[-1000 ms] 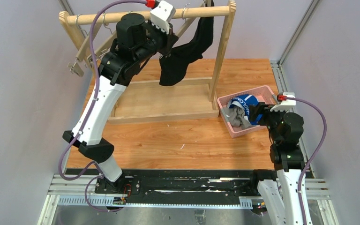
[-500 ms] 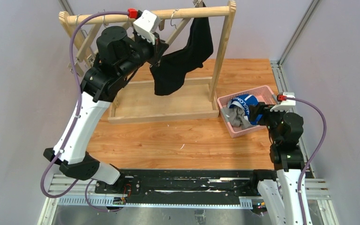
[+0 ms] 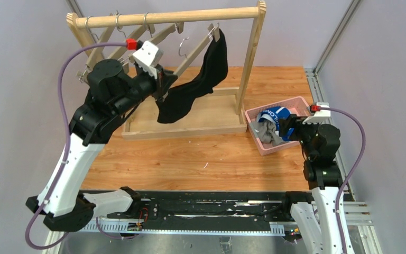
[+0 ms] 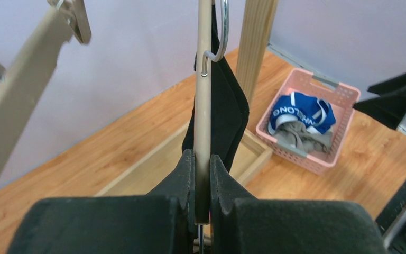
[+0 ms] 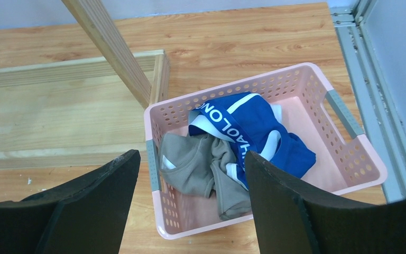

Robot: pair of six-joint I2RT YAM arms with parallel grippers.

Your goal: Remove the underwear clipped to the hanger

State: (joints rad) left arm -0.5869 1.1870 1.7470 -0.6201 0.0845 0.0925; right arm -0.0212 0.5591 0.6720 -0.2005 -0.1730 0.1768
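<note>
- left tool: closed tight on the lower end of a beige hanger, with its fingers pressing either side of the hanger's arm. Cannot tell whether black cloth is pinched in as well.
- hanger: tilted, its raised end toward the right post of the rack. Its wire hook sits below the rail and apart from it.
- black brief: clipped at the hanger's upper end and draped down along the arm toward the left tool. It hangs above the rack's base tray.
- right tool: fingers spread wide with nothing between them, poised over the pink basket.
- blue brief: white lettering on the band. It lies crumpled in the pink basket, toward the back and right.
- grey-beige brief: in the pink basket at front left, touching the blue brief.
- pink basket: stands on the wooden surface, just beside the right front corner of the base tray.
- rail: carries other hangers at its left end.
</note>
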